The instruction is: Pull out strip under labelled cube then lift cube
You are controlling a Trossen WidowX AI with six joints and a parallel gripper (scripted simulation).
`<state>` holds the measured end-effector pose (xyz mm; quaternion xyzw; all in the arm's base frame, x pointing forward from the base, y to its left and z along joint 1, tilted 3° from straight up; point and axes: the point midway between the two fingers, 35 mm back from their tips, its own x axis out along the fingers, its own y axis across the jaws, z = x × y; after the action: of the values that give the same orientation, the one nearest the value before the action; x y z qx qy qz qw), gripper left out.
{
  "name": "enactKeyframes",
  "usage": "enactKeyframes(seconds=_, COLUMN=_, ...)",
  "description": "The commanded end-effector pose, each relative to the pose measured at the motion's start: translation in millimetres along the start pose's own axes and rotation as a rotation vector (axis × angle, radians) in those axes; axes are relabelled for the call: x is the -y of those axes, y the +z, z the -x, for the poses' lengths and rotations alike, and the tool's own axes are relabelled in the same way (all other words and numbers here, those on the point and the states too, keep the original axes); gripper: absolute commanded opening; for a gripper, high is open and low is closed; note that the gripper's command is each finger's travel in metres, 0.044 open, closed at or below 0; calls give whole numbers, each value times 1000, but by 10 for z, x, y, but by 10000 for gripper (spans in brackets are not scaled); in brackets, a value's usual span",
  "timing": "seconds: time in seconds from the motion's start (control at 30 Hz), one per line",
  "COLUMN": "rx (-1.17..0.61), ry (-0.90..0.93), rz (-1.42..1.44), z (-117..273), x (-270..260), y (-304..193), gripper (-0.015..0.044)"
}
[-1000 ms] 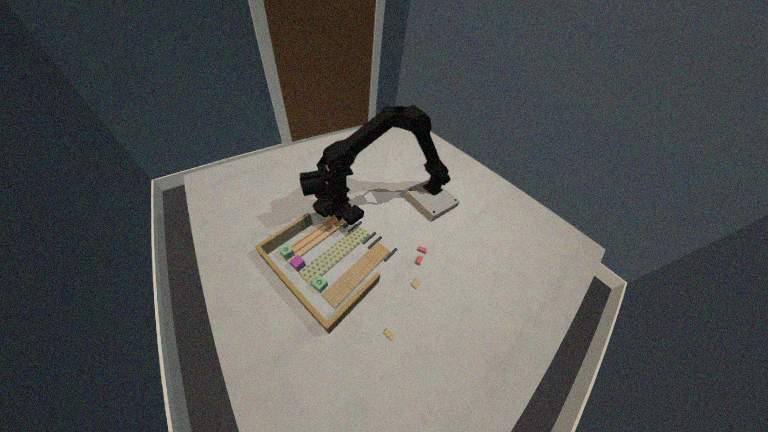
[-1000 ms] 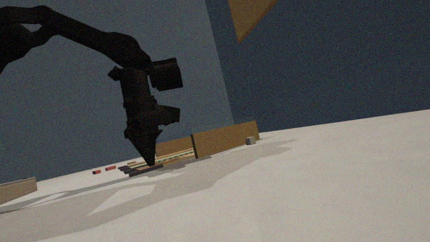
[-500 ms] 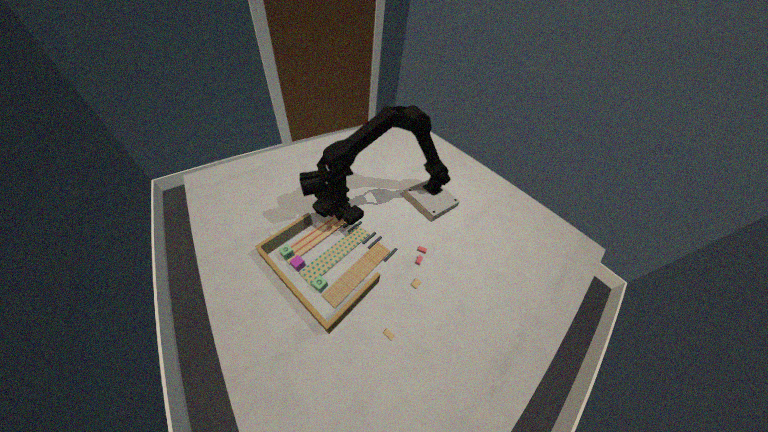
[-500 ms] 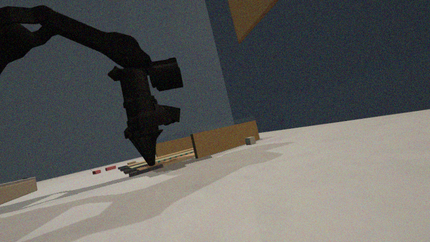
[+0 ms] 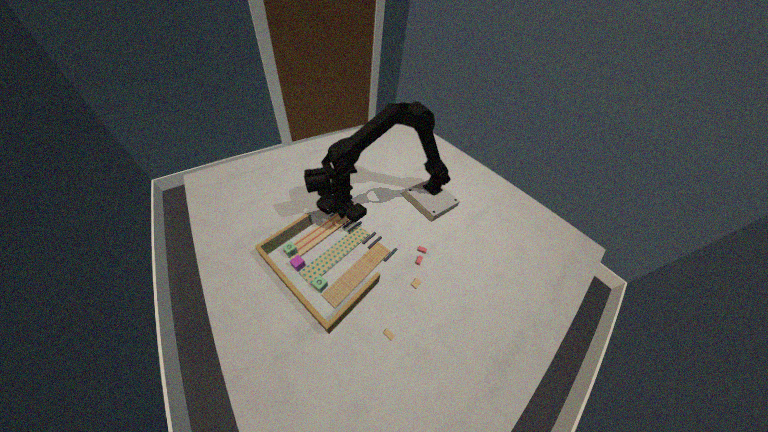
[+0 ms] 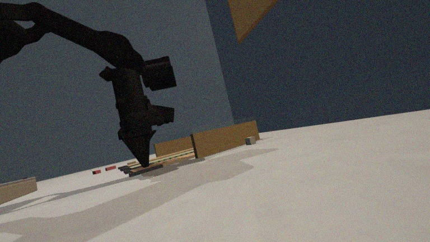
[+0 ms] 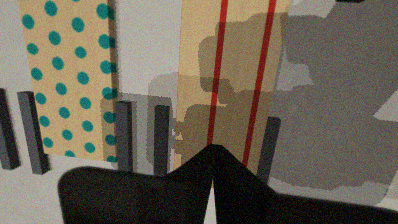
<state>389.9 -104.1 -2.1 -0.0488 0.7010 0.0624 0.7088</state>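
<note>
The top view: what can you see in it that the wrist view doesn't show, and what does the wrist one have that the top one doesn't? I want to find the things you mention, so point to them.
Only the top view shows the purple cube (image 5: 297,262), two green cubes, two red pieces and the woven strip (image 5: 357,275).

Only the wrist view shows the closed tips of the gripper (image 5: 354,216) (image 7: 213,148) up close; the top view hides them.

Both show the dotted strip (image 5: 335,254) (image 7: 70,79), the red-striped strip (image 5: 321,234) (image 7: 235,75) and some dark bars.

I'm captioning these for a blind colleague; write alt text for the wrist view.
Closed black gripper fingertips over a red-striped tan strip, beside a teal-dotted strip; dark bars flank both.
</note>
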Motion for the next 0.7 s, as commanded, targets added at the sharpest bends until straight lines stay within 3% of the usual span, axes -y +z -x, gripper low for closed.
enactKeyframes(seconds=0.0, rx=-22, ry=3, rz=2, z=-62, x=-5, y=-132, gripper=0)
enactKeyframes(seconds=0.67, rx=-24, ry=3, rz=2, z=-71, x=-3, y=-427, gripper=0)
